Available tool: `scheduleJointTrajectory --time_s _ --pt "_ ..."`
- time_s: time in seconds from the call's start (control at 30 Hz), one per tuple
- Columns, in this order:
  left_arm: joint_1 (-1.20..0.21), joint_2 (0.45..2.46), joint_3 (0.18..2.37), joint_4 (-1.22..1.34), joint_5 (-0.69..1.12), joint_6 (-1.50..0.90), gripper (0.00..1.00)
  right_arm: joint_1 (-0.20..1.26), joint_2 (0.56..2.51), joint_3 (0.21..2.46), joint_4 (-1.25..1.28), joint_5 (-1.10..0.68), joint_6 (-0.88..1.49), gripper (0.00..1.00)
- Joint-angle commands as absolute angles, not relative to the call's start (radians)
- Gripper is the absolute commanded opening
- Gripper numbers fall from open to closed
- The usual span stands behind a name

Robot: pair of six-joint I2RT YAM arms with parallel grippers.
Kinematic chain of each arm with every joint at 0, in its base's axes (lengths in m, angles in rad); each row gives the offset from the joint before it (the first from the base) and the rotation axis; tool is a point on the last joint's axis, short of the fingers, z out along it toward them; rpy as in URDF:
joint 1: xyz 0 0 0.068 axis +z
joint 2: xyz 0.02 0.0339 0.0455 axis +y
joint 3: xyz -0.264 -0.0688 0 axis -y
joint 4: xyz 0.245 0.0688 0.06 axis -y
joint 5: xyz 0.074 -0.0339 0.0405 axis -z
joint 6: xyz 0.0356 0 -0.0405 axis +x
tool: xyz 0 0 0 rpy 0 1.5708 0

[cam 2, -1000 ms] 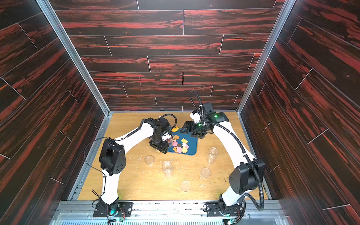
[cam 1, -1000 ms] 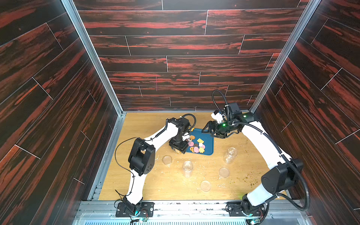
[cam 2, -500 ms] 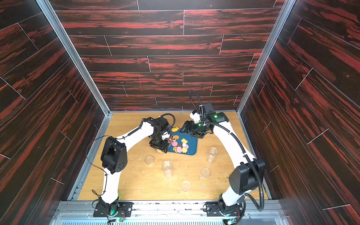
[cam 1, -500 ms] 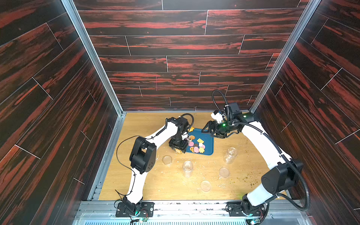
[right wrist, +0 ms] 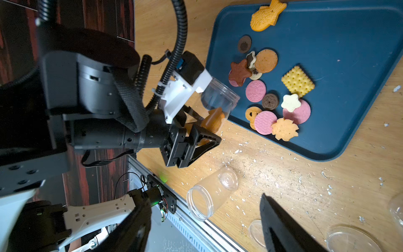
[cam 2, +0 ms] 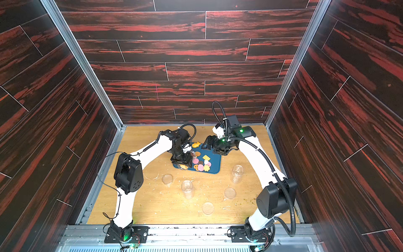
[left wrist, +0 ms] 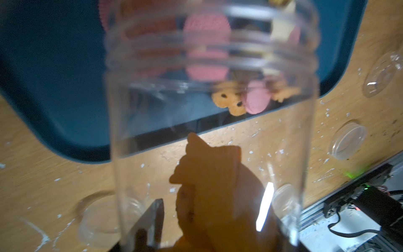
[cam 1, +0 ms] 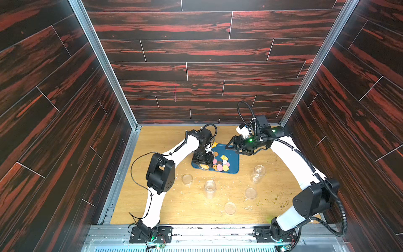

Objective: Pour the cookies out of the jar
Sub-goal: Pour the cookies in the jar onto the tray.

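The jar [right wrist: 219,97] is at the left edge of the tray [cam 1: 233,168], a little below the middle in both top views. Its open end is over the blue. Most cookies [right wrist: 255,90] lie on the tray, but a few orange cookies [left wrist: 209,174] sit inside the jar, down near its bottom. The left gripper [right wrist: 201,126] is closed around the bottom end of the jar and holds it tipped. So I think the pouring is nearly done. The next move needs the jar tipped more, or a little shake, with the mouth kept over the tray so nothing drops on the table. The right gripper [cam 1: 231,145] hangs over the upper right corner of the tray with nothing in it that I can see. It is open. The left wrist view looks right through the jar and shows the stuck cookies up close. The top views show both arms. They also show the two empty jars [cam 1: 257,173] and the lids [cam 1: 187,179] lower in the frame.
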State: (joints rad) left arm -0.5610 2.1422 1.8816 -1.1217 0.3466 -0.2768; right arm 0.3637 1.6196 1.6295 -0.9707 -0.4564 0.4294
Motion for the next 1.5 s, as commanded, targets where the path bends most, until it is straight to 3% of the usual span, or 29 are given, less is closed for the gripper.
scheduleJointTrajectory --time_s 0.0,0.47,1.47 --pt "-0.554 2.148 1.901 -1.104 0.408 -0.335 0.62 0.367 1.586 1.617 -0.969 -0.465 0.432 0.82" --pt "-0.543 2.149 1.851 -0.982 0.562 -0.496 0.61 0.367 1.581 1.622 -0.968 -0.462 0.439 0.81" --pt "-0.492 2.105 1.726 -0.843 0.721 -0.673 0.59 0.367 1.568 1.586 -0.943 -0.474 0.441 0.81"
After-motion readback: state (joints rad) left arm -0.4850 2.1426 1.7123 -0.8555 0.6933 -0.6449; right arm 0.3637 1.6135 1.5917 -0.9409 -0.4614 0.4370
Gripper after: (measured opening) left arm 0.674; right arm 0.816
